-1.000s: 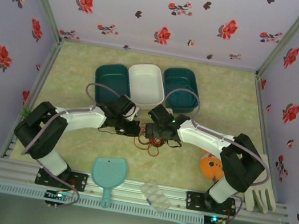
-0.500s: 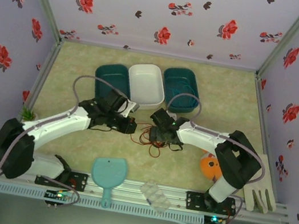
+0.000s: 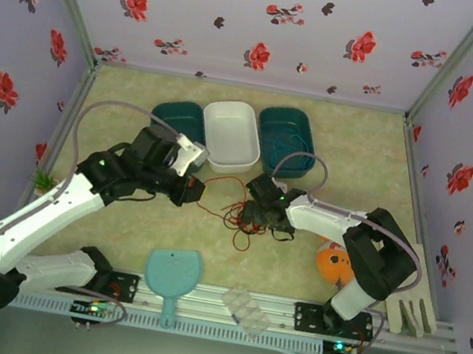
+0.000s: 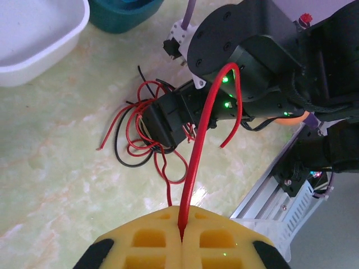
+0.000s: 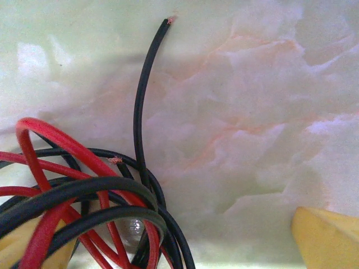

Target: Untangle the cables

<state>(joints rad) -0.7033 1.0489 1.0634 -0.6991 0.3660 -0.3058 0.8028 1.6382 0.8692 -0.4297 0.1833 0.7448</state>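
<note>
I pinch the red cable [image 4: 197, 151] in my left gripper [image 4: 182, 240] to free it from the red-and-black tangle [image 3: 239, 216] lying mid-table [image 3: 116, 238], while my right gripper [image 5: 179, 246], jaws spread, straddles that tangle, likely anchoring it.

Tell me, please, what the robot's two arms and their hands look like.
Both the left arm and the right arm have white links between chunky black joints. A pale lilac-grey cable loops along each. The left hand has yellow fingers moulded with square recesses; the right hand has a black body, with small green lights on the arm behind it.
</note>
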